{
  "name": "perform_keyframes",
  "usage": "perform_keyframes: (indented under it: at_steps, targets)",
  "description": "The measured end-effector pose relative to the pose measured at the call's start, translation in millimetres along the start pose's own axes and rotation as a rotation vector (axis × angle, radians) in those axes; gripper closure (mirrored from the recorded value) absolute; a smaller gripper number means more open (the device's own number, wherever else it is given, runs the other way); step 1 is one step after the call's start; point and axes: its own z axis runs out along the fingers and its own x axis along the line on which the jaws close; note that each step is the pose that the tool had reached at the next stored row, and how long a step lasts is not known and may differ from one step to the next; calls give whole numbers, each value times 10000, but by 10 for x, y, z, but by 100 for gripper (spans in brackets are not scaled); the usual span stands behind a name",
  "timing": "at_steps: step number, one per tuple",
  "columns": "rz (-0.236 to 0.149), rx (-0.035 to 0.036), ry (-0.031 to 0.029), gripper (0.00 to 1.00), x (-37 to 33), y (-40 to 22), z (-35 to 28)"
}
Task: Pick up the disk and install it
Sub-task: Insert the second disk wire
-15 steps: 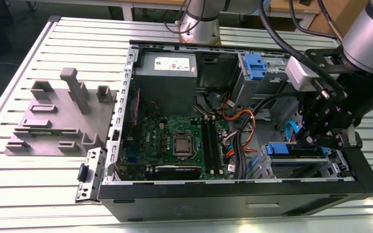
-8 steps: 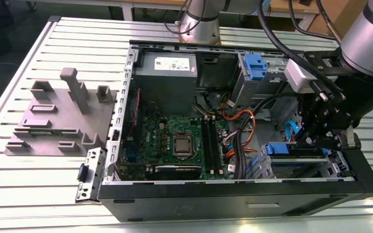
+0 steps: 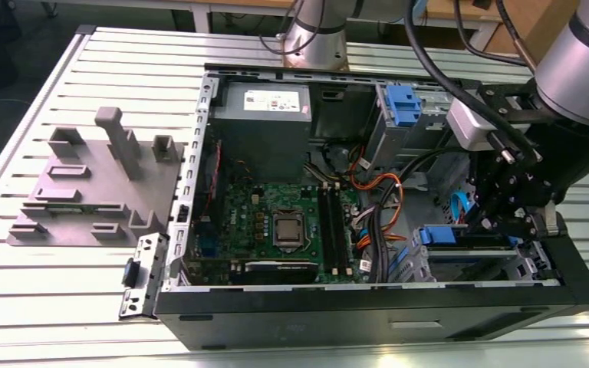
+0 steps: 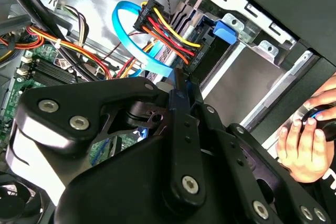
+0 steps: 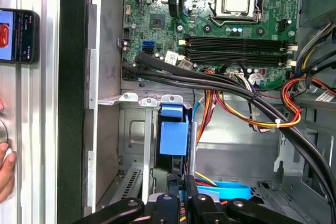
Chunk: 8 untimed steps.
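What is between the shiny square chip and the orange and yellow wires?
In the first wrist view, long black slots on the green board, then thick black cables, lie between the chip and the wires.

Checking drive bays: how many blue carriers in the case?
2: the far carrier and the near carrier, both in bays at the exterior view's right. More may be hidden.

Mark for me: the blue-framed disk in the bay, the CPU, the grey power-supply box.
Blue-framed disk [image 5: 173,137]: first wrist view, on its blue end handle.
Silver square CPU [image 5: 234,0]: first wrist view, middle of its metal lid.
Grey power-supply box [image 3: 264,119]: exterior view, on its grey side below the white sticker.
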Motion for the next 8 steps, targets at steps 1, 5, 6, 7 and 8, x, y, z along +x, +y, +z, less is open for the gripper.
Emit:
perform_keyframes:
  at_steps: [1,5,6,7,8]
  targets:
    - [0,0,0,84,0,0,2]
    - [1,0,-4,84,2,1,14]
    - [0,0,-5,84,4,2,21]
    - [2,0,-9,84,7,3,29]
    - [3,1,-21,84,10,3,39]
